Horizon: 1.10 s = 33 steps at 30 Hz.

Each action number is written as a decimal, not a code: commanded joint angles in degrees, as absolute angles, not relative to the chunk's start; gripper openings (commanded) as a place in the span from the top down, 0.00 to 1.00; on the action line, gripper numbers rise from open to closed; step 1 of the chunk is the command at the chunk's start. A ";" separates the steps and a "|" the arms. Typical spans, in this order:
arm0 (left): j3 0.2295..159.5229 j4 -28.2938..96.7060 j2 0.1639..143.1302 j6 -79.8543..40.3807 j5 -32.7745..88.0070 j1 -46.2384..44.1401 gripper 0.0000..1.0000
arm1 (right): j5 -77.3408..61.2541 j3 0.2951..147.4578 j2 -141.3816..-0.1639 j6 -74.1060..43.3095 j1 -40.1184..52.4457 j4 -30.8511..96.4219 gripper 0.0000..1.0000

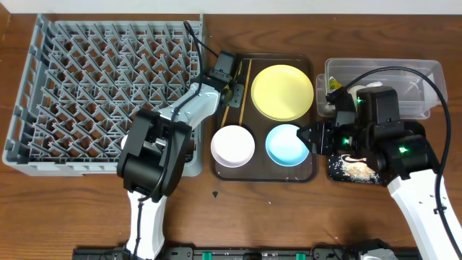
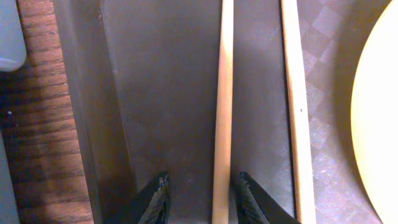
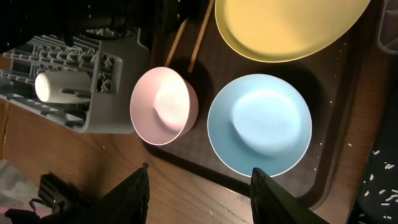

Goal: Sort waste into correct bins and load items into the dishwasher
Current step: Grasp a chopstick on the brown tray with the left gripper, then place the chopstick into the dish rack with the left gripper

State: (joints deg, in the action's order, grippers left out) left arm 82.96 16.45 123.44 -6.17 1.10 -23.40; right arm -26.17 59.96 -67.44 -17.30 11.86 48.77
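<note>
My left gripper is open low over the brown tray, its fingers either side of one wooden chopstick; the second chopstick lies to its right. In the overhead view it sits at the tray's far left by the yellow plate. My right gripper is open and empty above the table, at the right edge of the light blue bowl. The white-pinkish bowl stands left of it. A small white cup lies in the grey dish rack.
The brown serving tray holds the plate and both bowls. The clear tub at the far right holds a green-yellow wrapper. The black tray with whitish scraps lies under my right arm.
</note>
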 commanded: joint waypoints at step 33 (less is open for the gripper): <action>81.21 27.11 104.90 -7.55 -1.37 -24.01 0.92 | -26.83 60.64 -67.40 -16.25 12.03 48.62 0.52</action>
